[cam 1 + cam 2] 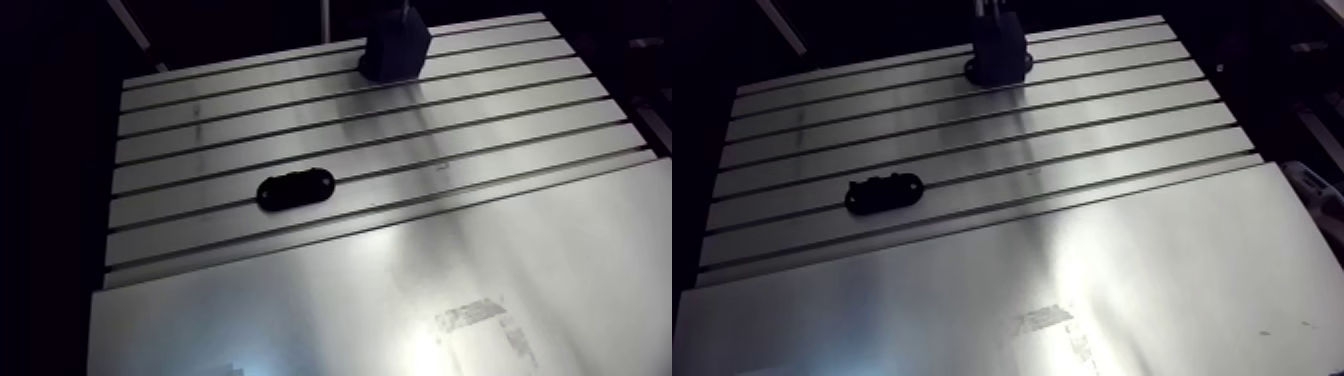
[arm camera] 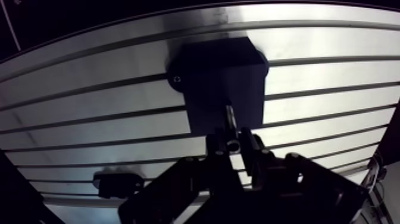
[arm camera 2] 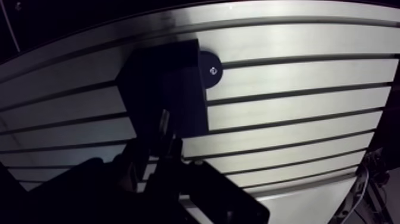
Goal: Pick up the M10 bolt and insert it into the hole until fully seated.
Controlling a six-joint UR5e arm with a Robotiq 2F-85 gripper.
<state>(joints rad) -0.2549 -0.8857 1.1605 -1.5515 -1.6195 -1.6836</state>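
Much is lost in shadow. In the wrist view the dark block (image 2: 220, 77) is seen only as a black silhouette, and no hole can be made out in it. A round foot (image 3: 211, 70) with a small screw head is shown at one of its corners.

The end effector (image 2: 234, 144) is seen closed on the M10 bolt (image 2: 230, 117), which is clamped between the two fingers (image 2: 215, 149). The bolt's round head end is shown between them, along with a slim, pale shank. The long axis of the bolt is laid along the line of the fingers, straight ahead of the end effector. Its free end is pointed at the block and is seen over the block's near face. Whether the tip is touching the block cannot be told.

In the arm view the block is seen at the far edge of the slotted counter (image 1: 200, 140). The end effector above it is cut off by the frame and merged with the block's dark mass. A black oval piece (image 1: 295, 190) is laid flat along the line of the slots, well apart from the block and nearer the smooth sheet (image 1: 250, 320). A mottled grey patch (image 1: 475, 318) on that sheet is too blurred to be read as writing.
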